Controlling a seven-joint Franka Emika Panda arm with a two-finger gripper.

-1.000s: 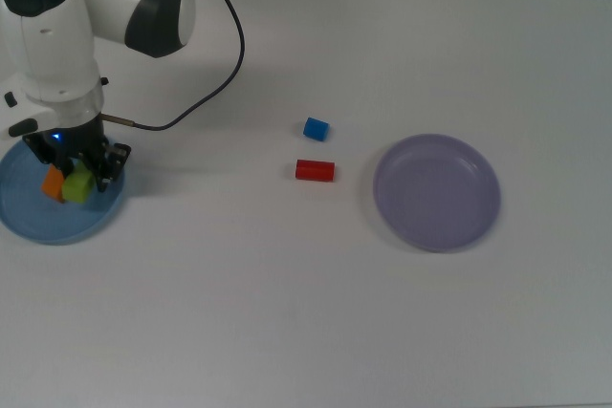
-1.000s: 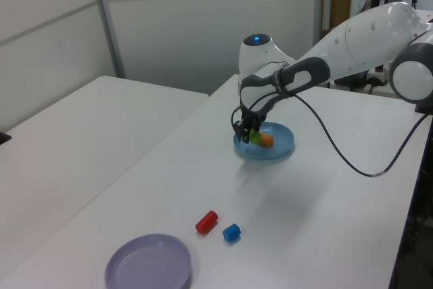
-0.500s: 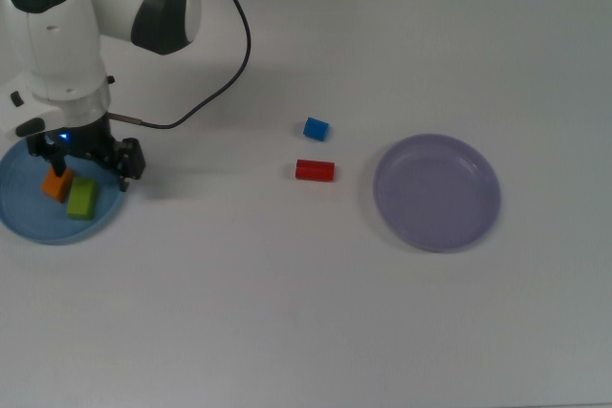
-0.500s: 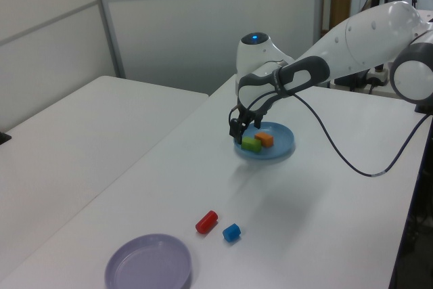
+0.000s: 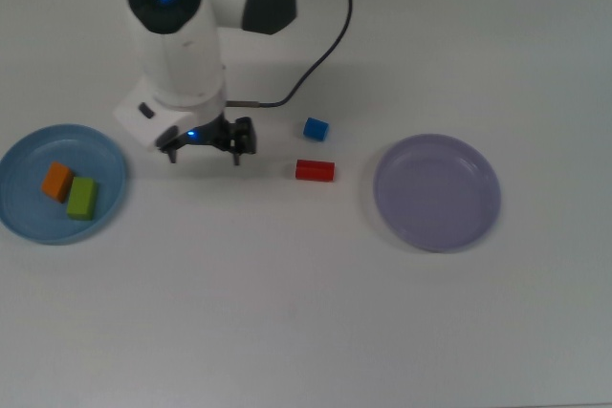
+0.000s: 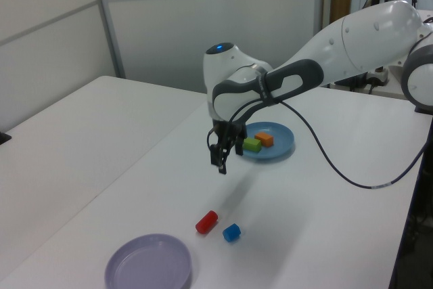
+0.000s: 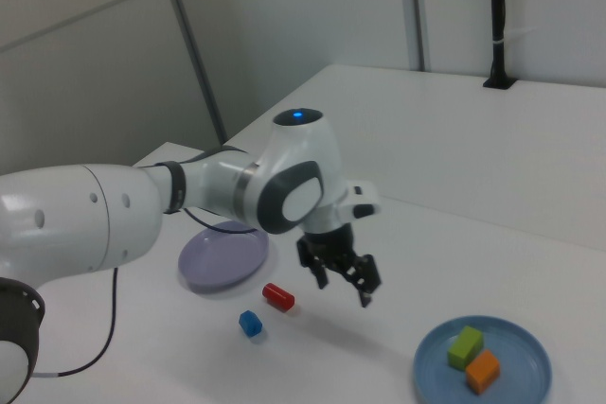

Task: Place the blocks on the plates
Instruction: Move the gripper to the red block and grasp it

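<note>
The green block (image 5: pixel 82 197) and the orange block (image 5: pixel 56 181) lie side by side in the light blue plate (image 5: pixel 24 155) at the top view's left. Near the table's middle sit the small blue cube (image 5: pixel 316 129) and the red block (image 5: pixel 315 170), close together. At the top view's right the lavender plate (image 5: pixel 436 192) holds nothing. My gripper (image 5: pixel 206 154) hangs open and empty above the table, between the blue plate and the red block. The right view shows the gripper (image 7: pixel 343 288) just right of the red block (image 7: pixel 278 297).
A black cable (image 5: pixel 325 35) runs from the arm's white body down to the wrist. The white tabletop (image 5: pixel 287 312) stretches bare along the top view's lower half.
The green block was let go into the blue plate a second ago. Since then my open gripper has risen and swung to the top view's right, away from the plate toward the red block.
</note>
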